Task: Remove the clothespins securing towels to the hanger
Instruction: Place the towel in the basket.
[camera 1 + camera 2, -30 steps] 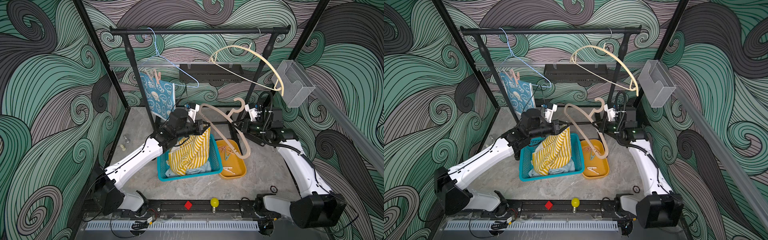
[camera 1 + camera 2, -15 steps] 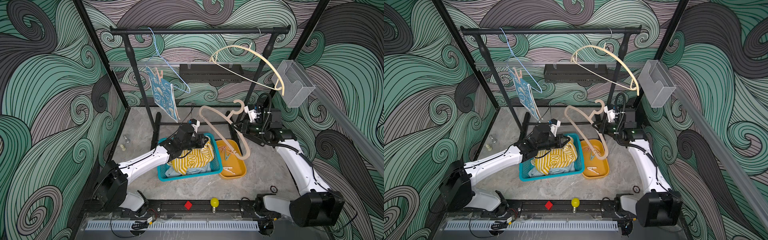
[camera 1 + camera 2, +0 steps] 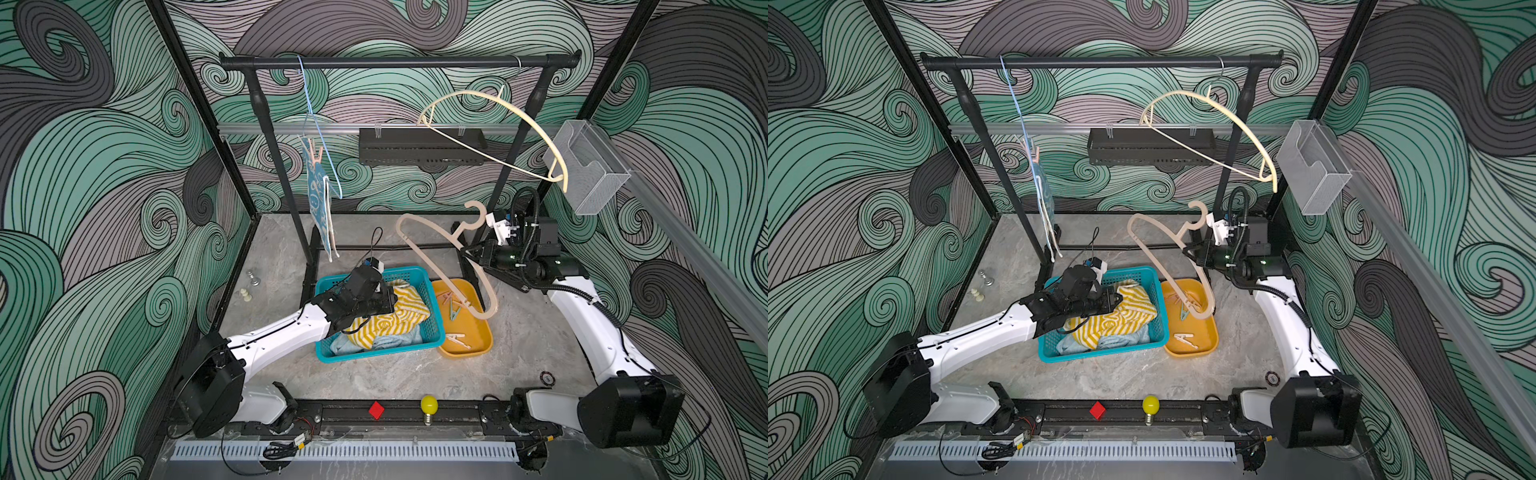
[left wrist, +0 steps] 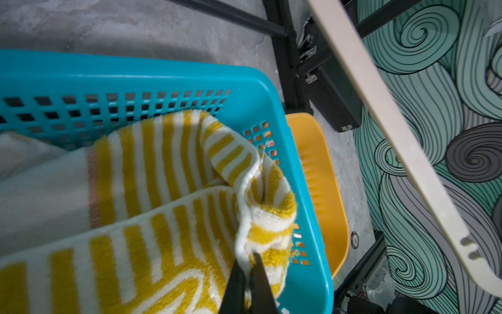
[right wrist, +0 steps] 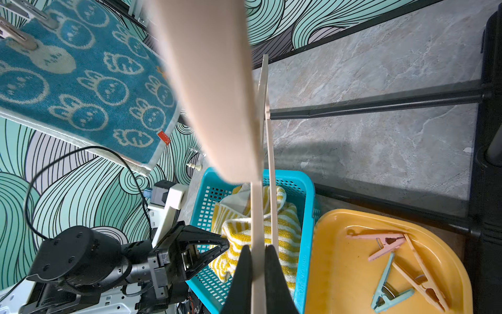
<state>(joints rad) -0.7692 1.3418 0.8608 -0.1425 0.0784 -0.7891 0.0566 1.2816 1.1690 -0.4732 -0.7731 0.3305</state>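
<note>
My left gripper (image 3: pixel 390 301) (image 4: pixel 248 261) is shut on a fold of the yellow-and-white striped towel (image 3: pixel 399 320) (image 4: pixel 163 168). That towel lies bunched in the teal basket (image 3: pixel 374 355) over a pale-blue towel (image 3: pixel 390 340). My right gripper (image 3: pixel 467 251) (image 5: pixel 257 248) is shut on a bare beige hanger (image 3: pixel 432 257) (image 5: pixel 212 95), held over the yellow tray (image 3: pixel 478 345). Loose clothespins (image 3: pixel 455 307) (image 5: pixel 391 244) lie in that tray. The teal bunny towel (image 3: pixel 318 195) (image 5: pixel 81 81) hangs from a blue wire hanger (image 3: pixel 320 137), with pink clothespins (image 3: pixel 316 151) clipped along its top edge.
A cream hanger (image 3: pixel 498 124) hangs on the black rail (image 3: pixel 395 63) at the right. A clear box (image 3: pixel 590 166) is mounted on the right wall. Small chess pieces (image 3: pixel 251 282) stand on the floor at the left. A yellow bulb (image 3: pixel 429 404) and a red block (image 3: pixel 376 409) sit on the front bar.
My left arm has come down with the striped towel, which now lies bunched in the basket. The bunny towel has swung edge-on. The right arm has hardly moved.
</note>
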